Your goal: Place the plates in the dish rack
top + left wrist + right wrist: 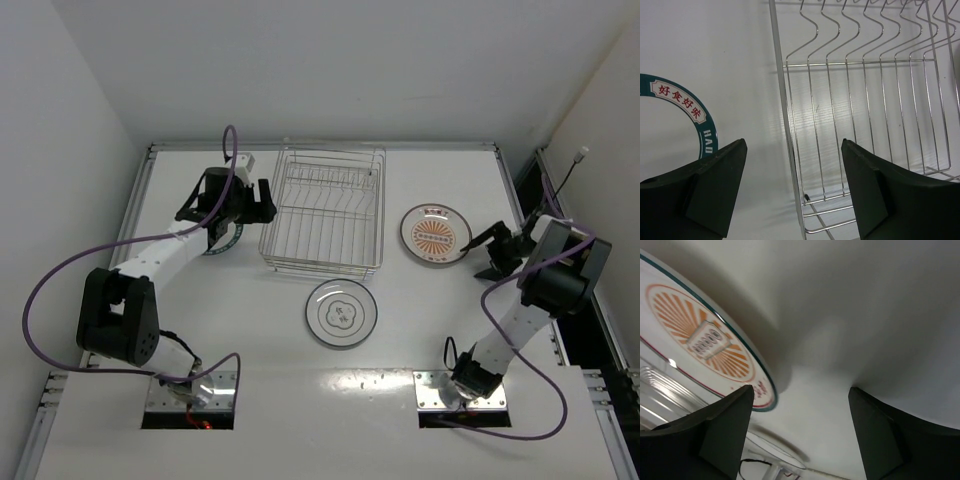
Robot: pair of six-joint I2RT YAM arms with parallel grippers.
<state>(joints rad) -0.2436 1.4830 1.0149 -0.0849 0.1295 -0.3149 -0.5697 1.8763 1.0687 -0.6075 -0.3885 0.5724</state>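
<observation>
The dish rack is a silver wire basket at the table's middle back, with no plates in it. The orange sunburst plate lies flat to its right. The dark-ring plate lies flat in front of the rack. The teal-rimmed plate lies left of the rack, mostly hidden under my left arm. My left gripper is open and empty at the rack's left side; its wrist view shows the rack wires and the teal rim. My right gripper is open and empty, just right of the sunburst plate.
The table has raised metal edges at the left and right, and white walls enclose it. A purple cable loops off the left arm. The arm bases sit at the near edge.
</observation>
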